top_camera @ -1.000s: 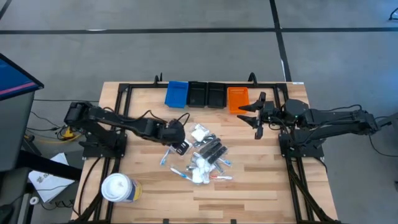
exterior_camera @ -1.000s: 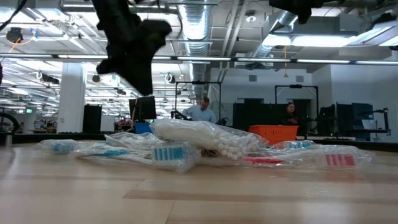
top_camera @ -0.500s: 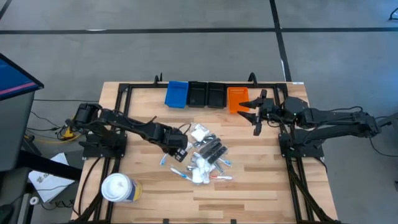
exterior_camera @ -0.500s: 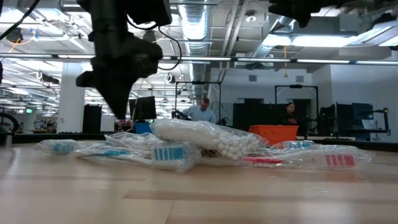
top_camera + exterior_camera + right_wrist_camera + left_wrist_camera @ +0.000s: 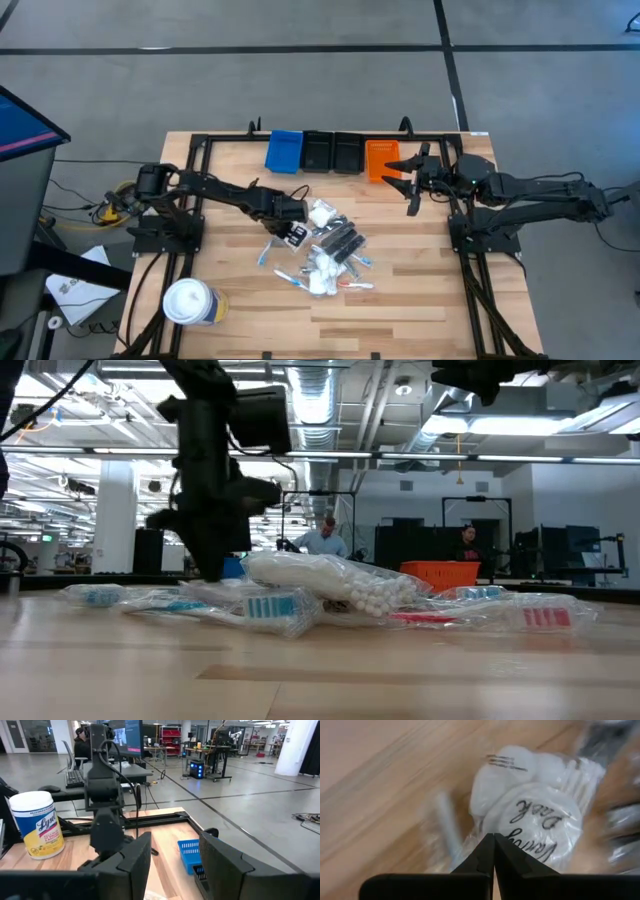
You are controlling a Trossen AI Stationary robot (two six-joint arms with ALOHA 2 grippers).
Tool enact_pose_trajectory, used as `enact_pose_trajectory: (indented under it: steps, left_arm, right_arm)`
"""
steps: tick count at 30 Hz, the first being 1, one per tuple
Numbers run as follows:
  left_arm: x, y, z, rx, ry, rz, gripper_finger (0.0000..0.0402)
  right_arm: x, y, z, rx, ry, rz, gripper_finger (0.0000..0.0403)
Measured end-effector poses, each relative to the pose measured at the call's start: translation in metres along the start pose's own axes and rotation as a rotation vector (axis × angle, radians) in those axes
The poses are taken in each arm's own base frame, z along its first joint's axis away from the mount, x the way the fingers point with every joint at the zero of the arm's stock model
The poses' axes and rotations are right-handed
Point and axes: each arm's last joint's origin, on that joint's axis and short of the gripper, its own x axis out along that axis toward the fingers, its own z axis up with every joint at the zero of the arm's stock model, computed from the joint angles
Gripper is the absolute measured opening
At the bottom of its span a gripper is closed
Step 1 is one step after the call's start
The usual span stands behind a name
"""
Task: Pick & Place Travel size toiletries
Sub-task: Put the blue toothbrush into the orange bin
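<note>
The travel size toiletries (image 5: pixel 330 250) lie in a loose pile at the table's middle: clear sachets, black combs, and red and blue sticks (image 5: pixel 320 595). My left gripper (image 5: pixel 297 233) points steeply down at the pile's left side (image 5: pixel 213 573). It is shut, and its tips (image 5: pixel 493 845) stand at the edge of a white sachet with handwriting on it (image 5: pixel 535 815). My right gripper (image 5: pixel 410 185) hangs open and level above the table's far right, near the orange bin; its fingers (image 5: pixel 135 860) have nothing between them. My left gripper comes from above with its shut fingertips at the rim of the white sachet (image 5: pixel 512 842). Whether they touch it or have any plastic between them, I cannot tell. The sachet lies flat on the pile.
A row of bins stands at the far edge: blue (image 5: pixel 284 151), two black (image 5: pixel 318 152), orange (image 5: pixel 382 160). A white tub with a yellow label (image 5: pixel 190 302) stands near the front left corner. A black frame runs around the table. People sit in the room beyond.
My left gripper has come down onto the left side of the pile and tipped to point more steeply downward, while its arm stretched out toward the table's middle. The pile has stayed where it was.
</note>
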Motion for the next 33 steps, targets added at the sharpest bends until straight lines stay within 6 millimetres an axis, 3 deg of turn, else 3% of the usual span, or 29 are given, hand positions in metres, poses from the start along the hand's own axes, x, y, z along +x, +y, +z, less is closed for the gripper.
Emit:
enact_pose_trajectory:
  steps: [3,7,12,16,21,26,33]
  left_arm:
    - [0.005,-0.009,0.008,0.095,-0.024,-0.113,0.0]
    - [-0.005,-0.017,0.01,0.16,-0.053,-0.159,0.0]
    - [-0.032,-0.008,-0.009,0.062,-0.101,-0.022,0.0]
    - [-0.048,-0.003,-0.025,-0.014,-0.177,-0.017,0.0003]
    - [-0.045,0.005,-0.041,-0.006,-0.169,-0.015,0.0026]
    - [-0.039,0.01,-0.051,-0.03,-0.163,0.002,0.0075]
    - [-0.024,0.009,-0.046,0.004,-0.113,0.008,0.0142]
  right_arm:
    - [0.0,0.0,0.0,0.001,0.003,0.0,0.0159]
    - [0.0,0.0,-0.001,0.0,0.008,0.0,0.0159]
    - [0.0,0.0,-0.002,-0.001,0.018,0.0,0.0159]
    - [0.0,0.0,-0.002,-0.003,0.024,0.001,0.0159]
    - [0.0,0.0,-0.002,-0.002,0.023,0.001,0.0159]
    - [0.0,0.0,-0.002,-0.002,0.018,0.0,0.0159]
    - [0.0,0.0,-0.002,-0.002,0.018,0.001,0.0159]
